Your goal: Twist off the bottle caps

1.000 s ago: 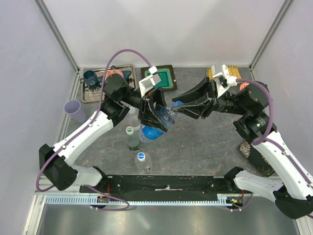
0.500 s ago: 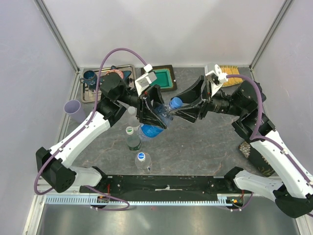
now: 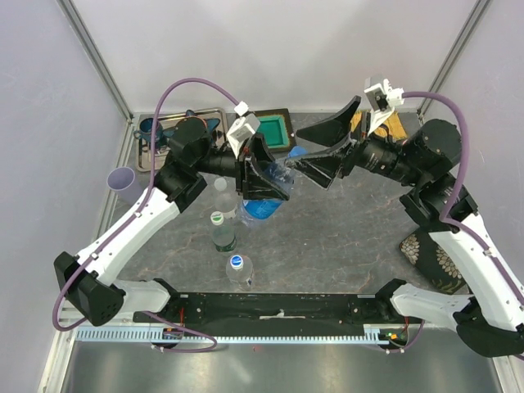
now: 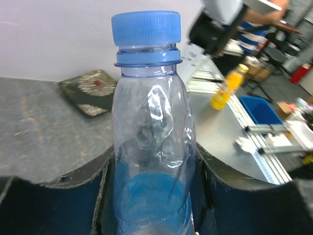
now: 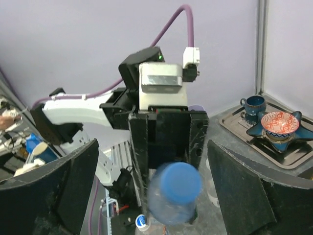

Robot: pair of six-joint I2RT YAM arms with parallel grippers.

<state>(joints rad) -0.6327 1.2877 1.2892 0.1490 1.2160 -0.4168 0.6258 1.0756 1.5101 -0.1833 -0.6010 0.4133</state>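
Blue-tinted bottle (image 4: 151,147), one of four, is clamped in the left gripper (image 4: 152,188) above the table (image 3: 344,237), its blue cap (image 4: 145,28) on. The right gripper (image 5: 152,188) gapes wide around that cap, not touching it. Three capped bottles (image 3: 223,237) stand below, one partly hidden by the left arm.

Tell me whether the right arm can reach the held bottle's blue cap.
Probably yes: the right pincer is open facing the blue cap, nothing between them, while the left pincer grips the bottle lower down.

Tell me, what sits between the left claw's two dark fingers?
The blue-tinted bottle, blue cap on, clamped by the left gripper; the left wrist view shows it.
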